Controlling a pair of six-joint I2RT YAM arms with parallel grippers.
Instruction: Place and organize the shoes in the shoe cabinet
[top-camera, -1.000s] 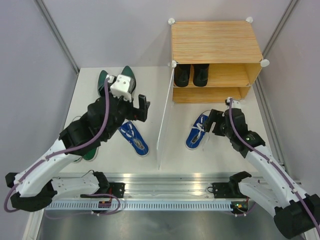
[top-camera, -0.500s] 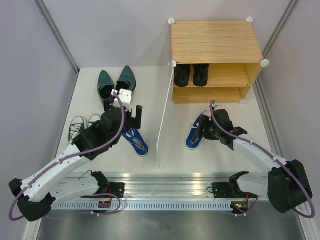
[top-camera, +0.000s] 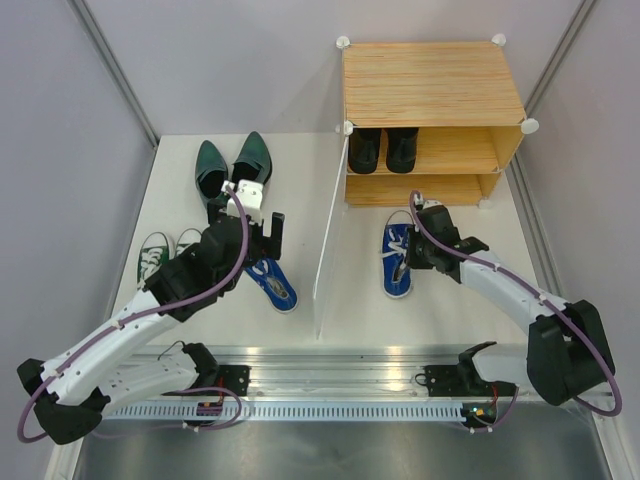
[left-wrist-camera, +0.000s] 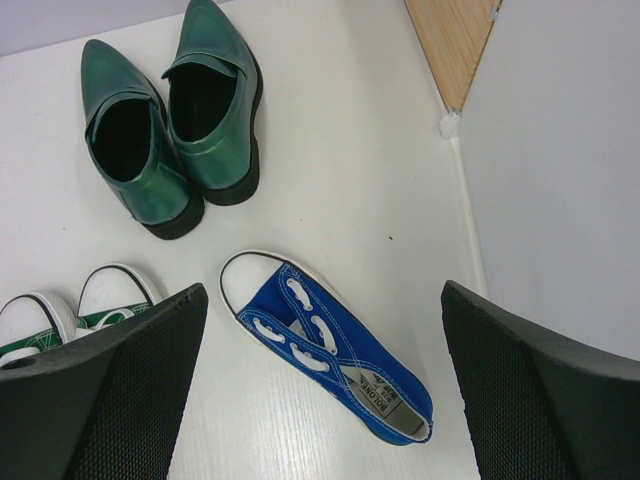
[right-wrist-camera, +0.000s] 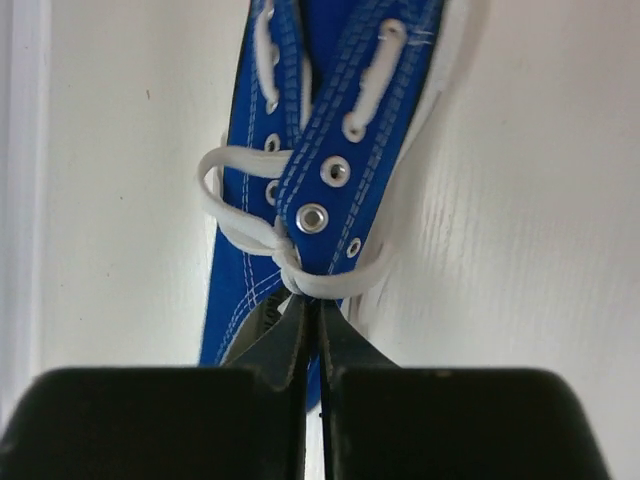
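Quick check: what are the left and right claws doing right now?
Left claw: open, holding nothing.
Right claw: closed, pinching the blue sneaker at its laced edge.

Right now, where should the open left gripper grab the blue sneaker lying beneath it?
Probably the heel-end collar of the blue sneaker, coming straight down from above. It lies sole-down with its opening facing up, so the canvas rim there can be pinched. It runs diagonally, so rotate first to close across its narrow width.
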